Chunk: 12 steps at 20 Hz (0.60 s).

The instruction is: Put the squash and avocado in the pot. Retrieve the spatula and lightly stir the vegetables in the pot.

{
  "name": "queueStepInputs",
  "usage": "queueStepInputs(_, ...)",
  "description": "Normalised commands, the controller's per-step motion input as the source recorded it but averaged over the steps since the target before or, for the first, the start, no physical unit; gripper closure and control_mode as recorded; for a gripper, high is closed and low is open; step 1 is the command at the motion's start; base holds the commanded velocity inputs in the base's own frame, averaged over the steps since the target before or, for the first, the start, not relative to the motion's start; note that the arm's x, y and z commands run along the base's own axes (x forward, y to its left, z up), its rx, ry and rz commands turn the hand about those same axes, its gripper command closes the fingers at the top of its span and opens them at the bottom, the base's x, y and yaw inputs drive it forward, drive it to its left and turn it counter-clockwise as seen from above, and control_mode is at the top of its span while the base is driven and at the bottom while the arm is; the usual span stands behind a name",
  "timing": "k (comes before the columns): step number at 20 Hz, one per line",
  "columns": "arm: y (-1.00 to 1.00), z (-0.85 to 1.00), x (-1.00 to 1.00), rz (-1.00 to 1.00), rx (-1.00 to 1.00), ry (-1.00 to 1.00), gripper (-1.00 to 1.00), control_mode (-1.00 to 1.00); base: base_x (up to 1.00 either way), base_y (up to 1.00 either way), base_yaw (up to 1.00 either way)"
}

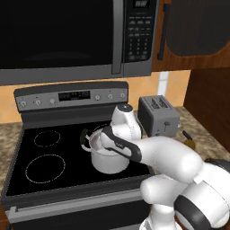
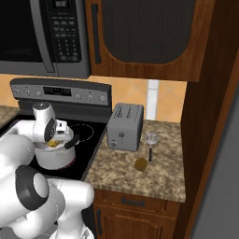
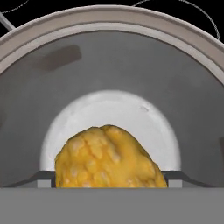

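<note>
Lumpy yellow-orange squash (image 3: 109,159), inside shiny steel pot (image 3: 109,57), held above its pale floor

No legible text was present. The microwave (image 1: 81,38) keypad (image 1: 138,38) and small display (image 1: 141,4) carried marks too blurred to read. The stove's control panel (image 1: 72,96) display (image 1: 74,95) showed faint characters that could not be made out.

Yellow squash (image 3: 109,159) inside steel pot (image 1: 108,162) on stove; olive-brown avocado (image 2: 141,164) and spatula (image 2: 151,142) on counter.
</note>
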Motion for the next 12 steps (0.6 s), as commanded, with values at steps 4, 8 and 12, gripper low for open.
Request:
queueStepInputs(4, 0.11, 0.0, 0.0, 0.0, 0.0, 0.0, -1.0, -1.0, 0.0, 0.0, 0.0)
queueStepInputs(8, 0.02, 0.0, 0.0, 0.0, 0.0, -0.02, -1.0, -1.0, 0.0, 0.0, 0.0)
queueStepInputs(12, -0.01, 0.11, -0.06, 0.0, 0.0, -0.05, -1.0, -1.0, 0.0, 0.0, 0.0)
